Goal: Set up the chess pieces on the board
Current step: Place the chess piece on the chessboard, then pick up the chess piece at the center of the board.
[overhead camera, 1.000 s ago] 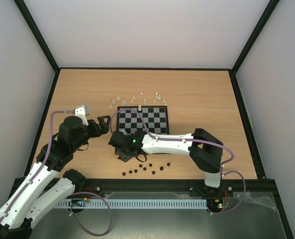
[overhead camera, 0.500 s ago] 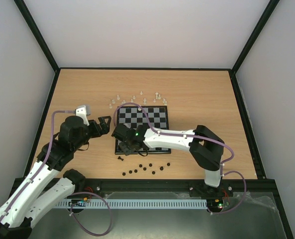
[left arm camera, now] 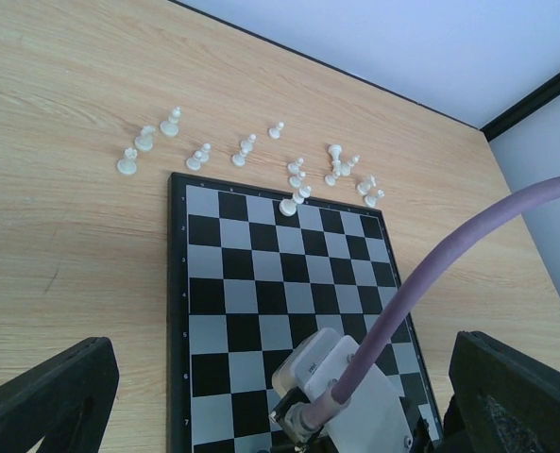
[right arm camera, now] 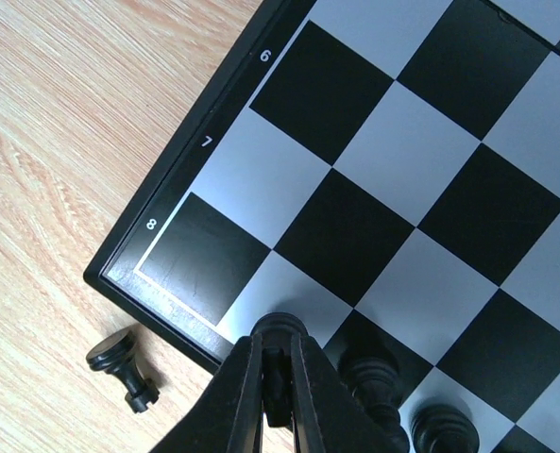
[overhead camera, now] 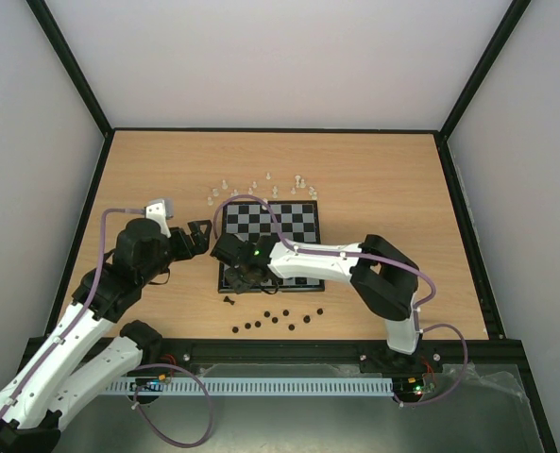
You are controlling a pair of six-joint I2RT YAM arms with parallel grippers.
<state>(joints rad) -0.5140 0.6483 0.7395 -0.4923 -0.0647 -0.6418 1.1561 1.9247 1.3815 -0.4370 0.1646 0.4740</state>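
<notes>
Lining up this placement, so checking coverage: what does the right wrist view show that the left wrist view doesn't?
Right wrist only: the right gripper shut on a black piece, two black pieces standing beside it, and a toppled black piece on the table. Left wrist only: white pieces beyond the far edge, plus one white piece on an edge square. Both: the board and table.

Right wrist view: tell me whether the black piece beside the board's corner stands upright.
No, the black piece lies on its side on the table, off the board.
</notes>
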